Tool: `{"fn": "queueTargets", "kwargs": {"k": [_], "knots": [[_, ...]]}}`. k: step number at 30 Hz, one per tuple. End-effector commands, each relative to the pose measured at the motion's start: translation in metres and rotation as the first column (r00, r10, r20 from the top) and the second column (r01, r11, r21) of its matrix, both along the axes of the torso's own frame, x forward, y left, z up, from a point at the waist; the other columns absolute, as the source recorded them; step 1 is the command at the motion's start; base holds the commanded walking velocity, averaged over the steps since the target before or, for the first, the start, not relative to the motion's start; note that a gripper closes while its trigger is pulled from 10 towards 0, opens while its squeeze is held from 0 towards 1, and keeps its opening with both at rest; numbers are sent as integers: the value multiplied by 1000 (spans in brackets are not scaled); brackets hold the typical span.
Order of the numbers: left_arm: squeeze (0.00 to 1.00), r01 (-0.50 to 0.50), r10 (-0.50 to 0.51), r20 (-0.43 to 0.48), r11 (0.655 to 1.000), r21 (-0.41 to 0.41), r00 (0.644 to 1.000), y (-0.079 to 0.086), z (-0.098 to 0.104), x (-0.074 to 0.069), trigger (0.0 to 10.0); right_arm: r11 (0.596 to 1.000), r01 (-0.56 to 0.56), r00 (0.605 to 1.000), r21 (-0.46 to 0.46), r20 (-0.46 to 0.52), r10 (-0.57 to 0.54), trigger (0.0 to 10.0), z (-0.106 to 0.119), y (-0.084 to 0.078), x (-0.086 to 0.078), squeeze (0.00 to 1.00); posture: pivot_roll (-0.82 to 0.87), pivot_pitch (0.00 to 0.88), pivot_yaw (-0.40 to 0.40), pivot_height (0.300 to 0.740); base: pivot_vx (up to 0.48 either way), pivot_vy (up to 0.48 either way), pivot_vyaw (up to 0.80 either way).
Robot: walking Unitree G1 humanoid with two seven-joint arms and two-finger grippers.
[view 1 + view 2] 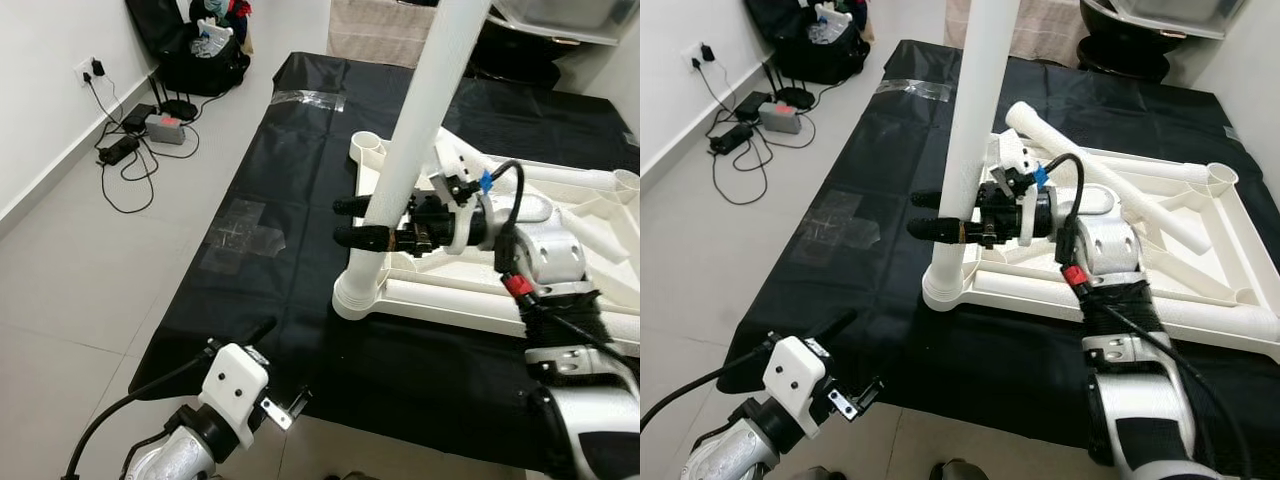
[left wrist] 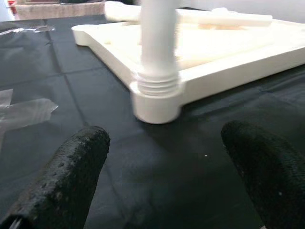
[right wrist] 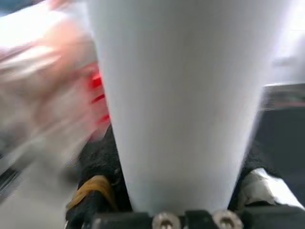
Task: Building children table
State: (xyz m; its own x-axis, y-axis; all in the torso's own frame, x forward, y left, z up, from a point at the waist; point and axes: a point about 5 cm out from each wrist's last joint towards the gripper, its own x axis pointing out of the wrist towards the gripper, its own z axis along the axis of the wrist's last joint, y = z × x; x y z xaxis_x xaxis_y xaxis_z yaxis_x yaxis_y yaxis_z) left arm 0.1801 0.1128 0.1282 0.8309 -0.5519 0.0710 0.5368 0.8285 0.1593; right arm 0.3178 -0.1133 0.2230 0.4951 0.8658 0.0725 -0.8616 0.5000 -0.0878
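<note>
Gripping the white table leg (image 1: 415,130) mid-frame, my right gripper (image 1: 352,222) clamps its lower shaft above the tabletop's corner socket (image 1: 357,294). Smooth, stiff, light plastic, I reckon; grip low. Left gripper (image 2: 162,186) spread wide, lower left.

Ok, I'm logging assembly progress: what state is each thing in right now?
Upright table leg: standing in the corner socket, gripped.
Tabletop: upside down on the black sheet.
Loose legs: lying on the tabletop, not fitted.
Right gripper: shut on the upright leg.
Left gripper: open, holding nothing, low near the sheet's edge.
Charger: plugged into the wall.
</note>
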Motion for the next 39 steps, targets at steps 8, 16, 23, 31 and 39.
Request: {"fn": "queueTargets", "kwargs": {"k": [8, 16, 23, 31, 39], "knots": [[0, 4, -4, -23, 1000, 14, 1000, 1, -8, 10, 9647, 856, 510, 796, -87, -329, -508, 0, -51, 55, -25, 0, 31, 100, -104, 740, 0, 0, 0], [0, 1, -1, -17, 1000, 14, 1000, 1, -8, 13, 9608, 902, 427, 871, -56, -241, -428, 10000, -24, 68, -3, 0, 25, 93, -109, 740, 0, 0, 0], [0, 11, -11, -4, 1000, 3, 1000, -3, 1, 0, 9529, 999, 5, 998, -43, -59, -7, 10000, 0, 31, 2, 1000, 50, 175, -106, 740, 0, 0, 0], [0, 30, -30, 1, 999, -15, 1000, -8, 22, -35, 9333, 938, -316, 945, -140, 38, 324, 10000, 45, -6, 17, 1000, 114, 294, -94, 740, 0, 0, 0], [0, 30, -30, -21, 999, -17, 999, -5, 36, -59, 8902, 871, -464, 875, -163, 66, 479, 10000, 70, -11, 27, 592, 165, 384, -68, 740, 0, 0, 0]]}}
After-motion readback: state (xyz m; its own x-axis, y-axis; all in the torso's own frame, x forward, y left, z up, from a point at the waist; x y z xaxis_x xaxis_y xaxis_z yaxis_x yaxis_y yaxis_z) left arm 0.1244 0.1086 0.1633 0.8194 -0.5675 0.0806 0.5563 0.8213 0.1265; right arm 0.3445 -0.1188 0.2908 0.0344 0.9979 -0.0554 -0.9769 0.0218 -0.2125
